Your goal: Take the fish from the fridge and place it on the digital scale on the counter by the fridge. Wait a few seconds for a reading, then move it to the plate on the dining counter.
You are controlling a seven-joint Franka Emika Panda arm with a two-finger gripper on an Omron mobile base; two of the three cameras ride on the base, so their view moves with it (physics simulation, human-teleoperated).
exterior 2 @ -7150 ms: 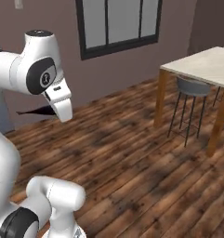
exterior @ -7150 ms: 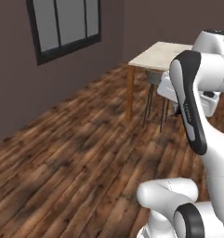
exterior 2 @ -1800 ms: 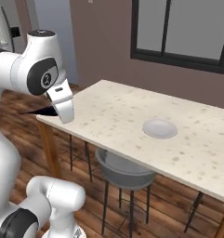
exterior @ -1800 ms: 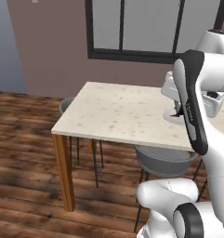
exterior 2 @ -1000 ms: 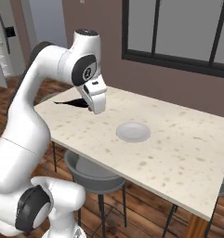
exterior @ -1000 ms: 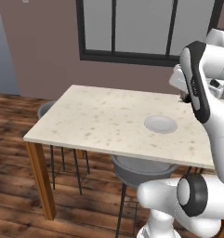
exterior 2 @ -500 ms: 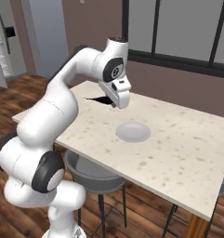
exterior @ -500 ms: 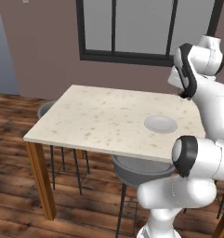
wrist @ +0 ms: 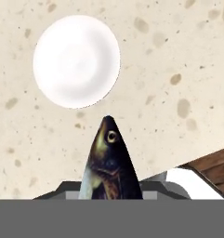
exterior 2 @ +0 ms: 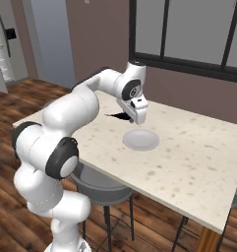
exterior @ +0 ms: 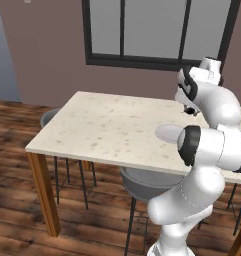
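We see a beige speckled stone dining counter (exterior 2: 198, 162) on wooden legs, with a plain, shallow round whitish plate (wrist: 76, 60) resting on it — no writing anywhere. The gripper (exterior 2: 138, 117) is clamped on the fish (wrist: 111, 162), a slim, glossy grey-brown body with its pointed head jutting out between the jaws — held above the counter, just short of the plate.

Beige speckled dining counter (exterior 2: 198, 162), wooden legs; whitish plate (exterior 2: 140, 139) on top
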